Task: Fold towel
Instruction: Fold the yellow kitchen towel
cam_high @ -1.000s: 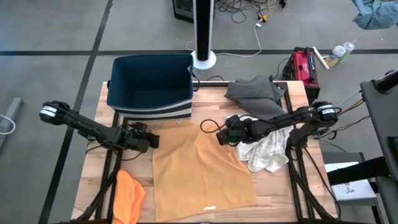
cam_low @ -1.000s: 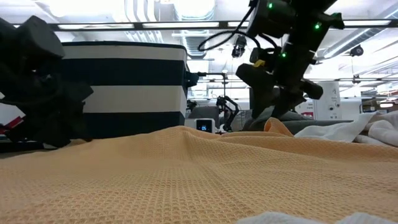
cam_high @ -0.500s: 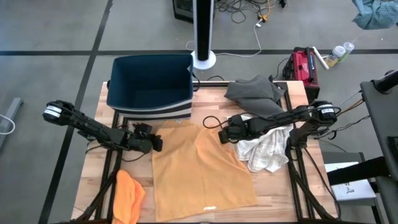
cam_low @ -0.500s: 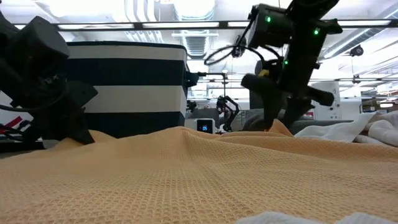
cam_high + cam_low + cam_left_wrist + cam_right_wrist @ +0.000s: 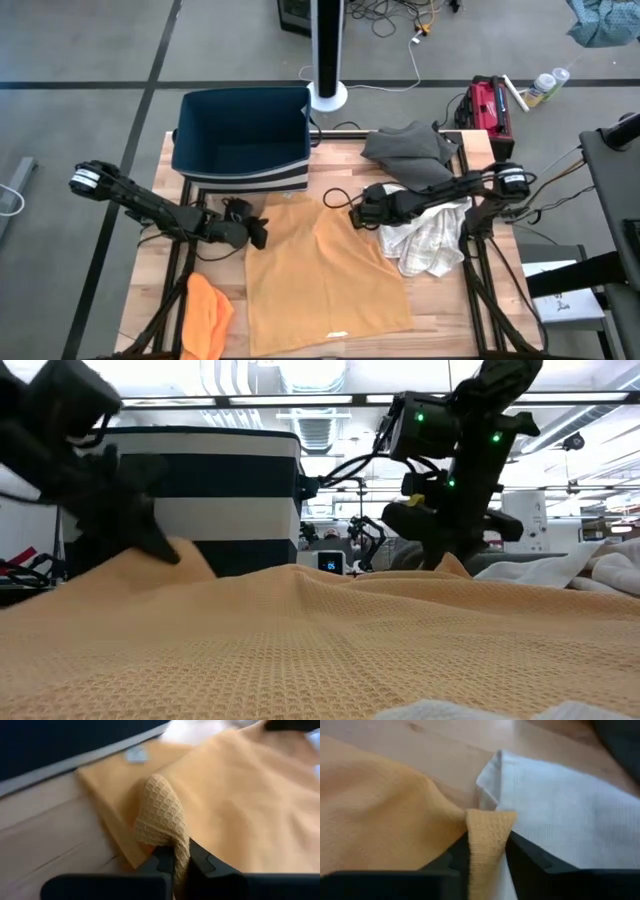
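A tan waffle-weave towel [image 5: 320, 275] lies spread on the wooden table, and its far edge reaches the striped bin. My left gripper [image 5: 257, 233] is shut on the towel's left edge near the far corner; the low view shows it [image 5: 150, 540] with the cloth raised into a peak under it. My right gripper [image 5: 362, 213] is shut on the towel's right edge near the far corner, beside a white cloth; in the low view it [image 5: 440, 555] stands low over the towel. My left gripper pinches a raised fold of the towel's left edge [image 5: 170, 842] between its two fingers [image 5: 161, 863]. It comes slanting down from the table's left. That edge is lifted off the table and the rest of the towel lies flat. My right gripper pinches a small bunched fold of the towel's right edge [image 5: 487, 837] between its two fingers [image 5: 527, 856]. It comes slanting down from the table's right. The pinched fold stands just above the wood and the towel around it lies on the table.
A navy bin [image 5: 243, 140] with a striped base stands at the far left. A grey cloth [image 5: 412, 148] lies at the far right, a white checked cloth [image 5: 430, 242] right of the towel, and an orange cloth [image 5: 208, 312] at the near left corner.
Both grippers have shut on the towel's side edges. My left gripper has then risen and moved a little toward the towel, pulling its left edge up into a peak. My right gripper has sunk slightly onto the right edge. The rest of the towel has stayed flat.
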Robot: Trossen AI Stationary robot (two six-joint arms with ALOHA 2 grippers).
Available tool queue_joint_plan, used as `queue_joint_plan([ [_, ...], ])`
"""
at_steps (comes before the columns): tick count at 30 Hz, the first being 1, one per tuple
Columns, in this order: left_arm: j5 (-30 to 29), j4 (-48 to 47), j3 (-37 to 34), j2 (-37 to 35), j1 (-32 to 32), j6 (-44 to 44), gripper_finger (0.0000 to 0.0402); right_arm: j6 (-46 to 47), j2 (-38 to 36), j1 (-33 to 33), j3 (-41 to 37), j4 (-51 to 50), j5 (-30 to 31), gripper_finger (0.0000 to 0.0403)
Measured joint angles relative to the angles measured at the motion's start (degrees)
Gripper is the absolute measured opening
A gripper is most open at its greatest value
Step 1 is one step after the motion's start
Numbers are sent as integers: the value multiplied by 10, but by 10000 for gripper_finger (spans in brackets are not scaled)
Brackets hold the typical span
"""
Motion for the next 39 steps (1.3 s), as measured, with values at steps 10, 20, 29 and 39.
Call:
queue_joint_plan([
  [10,-6,-41,107,-54,-11,152,1,-138,-97,80,30,31,166,3],
  [20,-15,-161,166,-92,-173,234,0,-250,-137,241,17,52,235,2],
  [29,-63,-163,120,-60,-373,100,0,-206,-97,369,-12,46,219,2],
  [39,4,-65,115,52,-405,60,10,-169,-24,420,-12,121,129,3],
])
